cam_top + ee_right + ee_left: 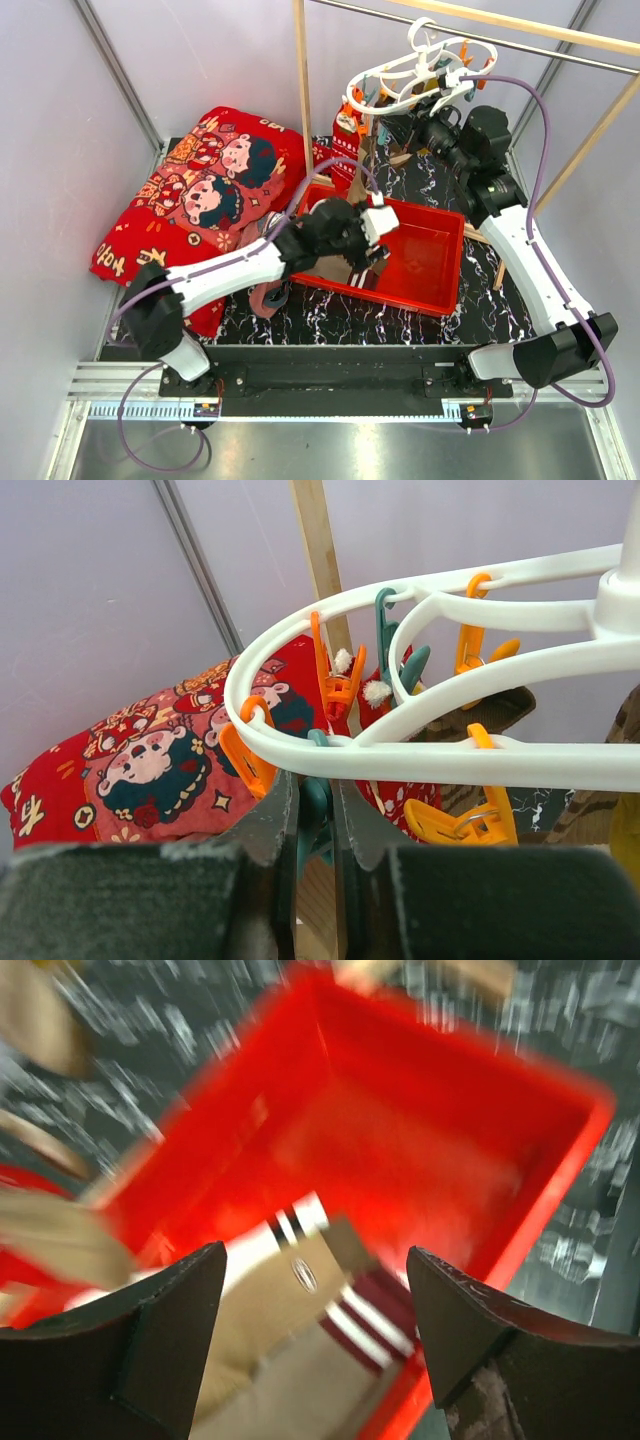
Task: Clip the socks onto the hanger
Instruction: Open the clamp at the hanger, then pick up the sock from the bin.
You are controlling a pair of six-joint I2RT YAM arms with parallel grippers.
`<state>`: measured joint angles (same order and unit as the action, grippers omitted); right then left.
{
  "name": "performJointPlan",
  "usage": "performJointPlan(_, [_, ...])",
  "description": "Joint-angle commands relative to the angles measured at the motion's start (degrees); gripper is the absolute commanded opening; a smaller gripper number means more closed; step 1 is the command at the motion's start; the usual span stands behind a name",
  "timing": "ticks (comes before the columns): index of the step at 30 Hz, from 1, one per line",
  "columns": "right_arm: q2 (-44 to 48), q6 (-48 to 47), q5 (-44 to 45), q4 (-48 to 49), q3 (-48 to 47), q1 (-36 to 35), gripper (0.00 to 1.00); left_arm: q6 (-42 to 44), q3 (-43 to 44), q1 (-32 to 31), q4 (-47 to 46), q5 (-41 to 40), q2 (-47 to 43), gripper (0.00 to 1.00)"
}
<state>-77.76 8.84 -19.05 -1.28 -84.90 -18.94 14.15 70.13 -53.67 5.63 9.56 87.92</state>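
Your left gripper (pixel 315 1260): jaws wide, holding nothing, above blurred socks (pixel 300 1330) at the bin's (pixel 450 1110) near edge, partly cut off. Your right gripper (pixel 313 783): pinched on a teal peg (pixel 316 825) of the hanger (pixel 420 758), peg mostly hidden.

I work over a black table (pixel 400 322) veined with white. Pale lilac-grey walls (pixel 50 150) stand round its left, far and right sides, plain and evenly lit, with a grey metal strut (pixel 120 80) climbing past its far-left corner. Thin wooden poles (pixel 300 90) rise at its far edge. An aluminium rail (pixel 100 382) runs along its near edge, and a red cartoon-print cushion (pixel 200 180) slumps over its left end.
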Motion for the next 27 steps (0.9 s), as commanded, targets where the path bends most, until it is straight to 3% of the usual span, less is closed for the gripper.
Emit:
performJointPlan(1, [0.2, 0.5, -1.5, -0.5, 1.1, -0.2, 0.0, 3.1, 5.2, -0.9, 7.3, -4.6, 5.1, 0.75])
performJointPlan(14, [0.4, 0.3, -0.9, -0.3, 1.7, -0.2, 0.0, 3.3, 23.0, -2.3, 20.1, -11.5, 26.2, 0.67])
performJointPlan(27, [0.7, 0.1, -0.6, -0.4, 2.1, -0.3, 0.0, 1.8, 27.6, -2.8, 24.9, -11.9, 36.2, 0.59])
